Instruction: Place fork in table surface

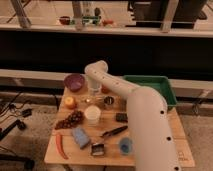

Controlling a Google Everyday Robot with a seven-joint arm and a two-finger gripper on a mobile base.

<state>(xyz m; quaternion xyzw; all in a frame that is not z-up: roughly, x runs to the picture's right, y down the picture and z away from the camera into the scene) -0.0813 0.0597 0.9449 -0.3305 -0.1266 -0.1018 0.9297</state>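
Over the far side of the table [107, 159], the gripper [93, 90] hangs at the end of the white arm [145, 120], pointing down just right of the purple bowl [75, 81]. Whether it is spread or pressed together cannot be told. Just near of it a thin pale streak, the fork [88, 100], seems to lie on the wood between the orange fruit [70, 102] and a small metal cup [108, 101]; whether the gripper touches it is unclear. The white cup [92, 114] stands nearer, with dark grapes [70, 120] to its left. Along the near edge are a red chili [61, 145], a blue sponge [80, 136], a black-handled utensil [114, 132] and a small blue cup [125, 145]. A green bin [150, 86] sits at the far right.
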